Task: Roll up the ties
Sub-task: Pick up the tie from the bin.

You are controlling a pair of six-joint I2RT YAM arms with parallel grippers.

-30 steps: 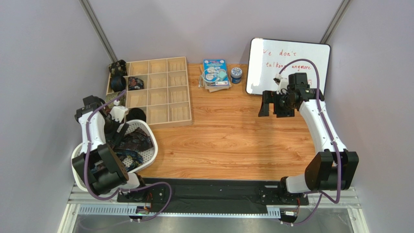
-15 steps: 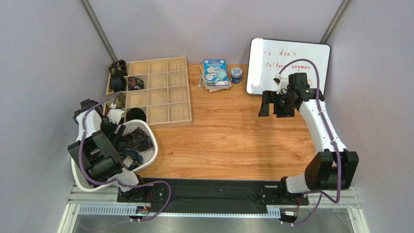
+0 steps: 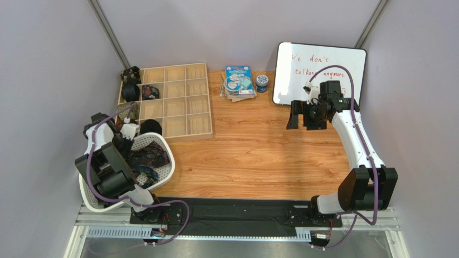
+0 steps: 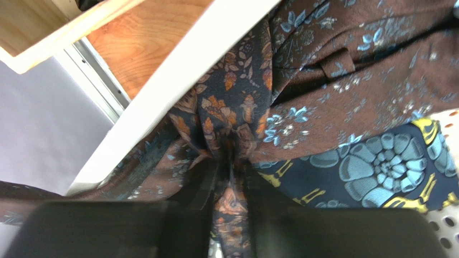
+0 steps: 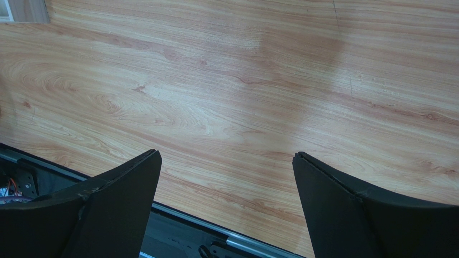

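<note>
Leaning low into the white mesh basket (image 3: 168, 166), my left gripper (image 4: 230, 169) pinched a fold of the dark orange-flowered fabric tie (image 4: 226, 107) lying there; my right gripper (image 5: 226, 161) hovered above the wooden table (image 5: 242, 80), fingers spread wide.

I see my right gripper (image 5: 226, 155) with its two black fingers (image 5: 121, 191) standing wide apart, nothing between them. Below lies bare light wood-grain bench (image 5: 242, 80). A black strip (image 5: 180, 228) edges the bench at lower left. A wooden corner piece (image 5: 24, 11) shows at top left.
</note>
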